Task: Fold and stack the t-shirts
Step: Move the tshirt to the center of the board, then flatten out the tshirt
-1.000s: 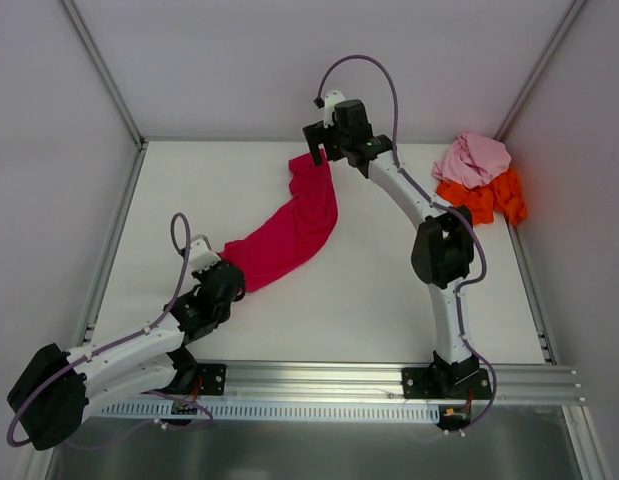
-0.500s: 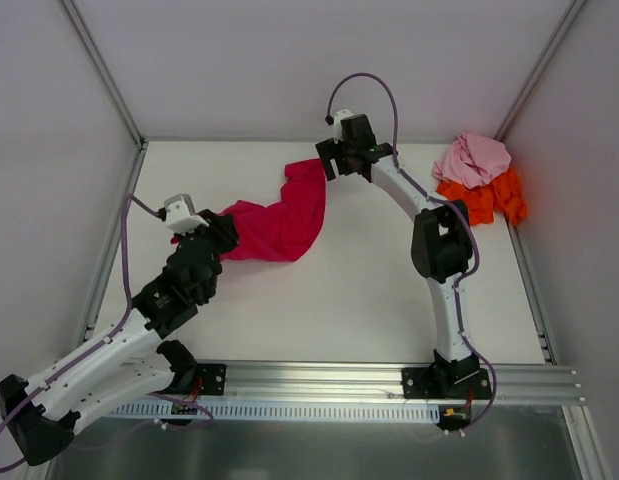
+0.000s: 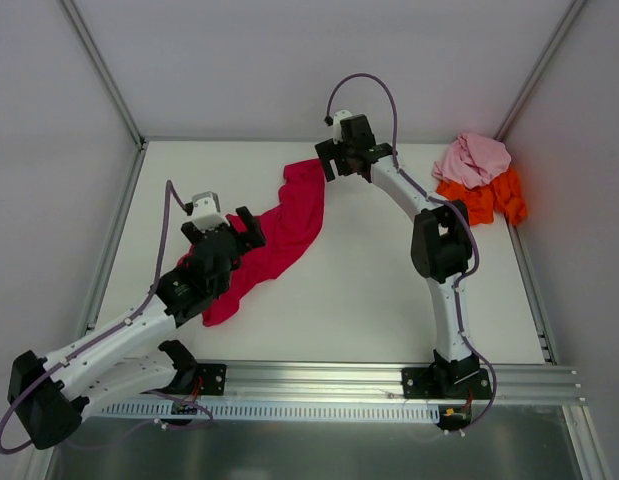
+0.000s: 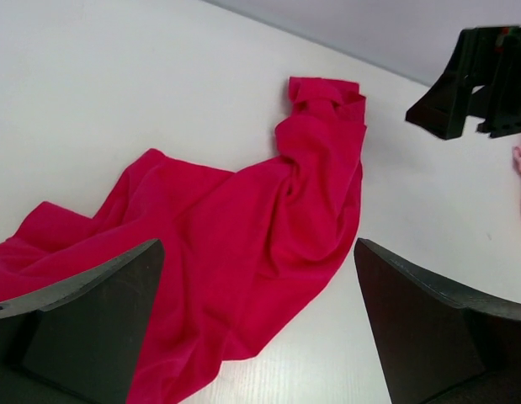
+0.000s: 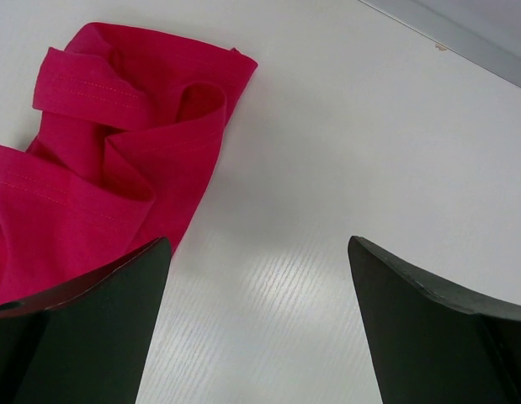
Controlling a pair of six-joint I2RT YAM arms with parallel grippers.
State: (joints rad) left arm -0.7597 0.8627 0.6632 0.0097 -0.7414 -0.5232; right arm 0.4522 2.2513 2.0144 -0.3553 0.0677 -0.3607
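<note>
My left gripper point(image 3: 244, 225) and right gripper point(image 3: 327, 160) are both spread apart, holding nothing. The crimson t-shirt point(image 3: 279, 235) lies rumpled between them, one end under each. I judge I'm at the flattening step, and next each claw needs a fresh pinch on a corner. The pink t-shirt point(image 3: 474, 158) and orange t-shirt point(image 3: 489, 198) sit heaped well to the right gripper's right on the white table point(image 3: 369, 290), which pale walls point(image 3: 289, 70) enclose.

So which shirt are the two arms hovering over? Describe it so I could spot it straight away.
On the white table, look left of centre, away from the far right corner. There a crimson-magenta t-shirt lies crumpled in a long diagonal strip. Unlike the pale pink t-shirt and orange t-shirt heaped together in that corner, it lies alone and spread out.
</note>
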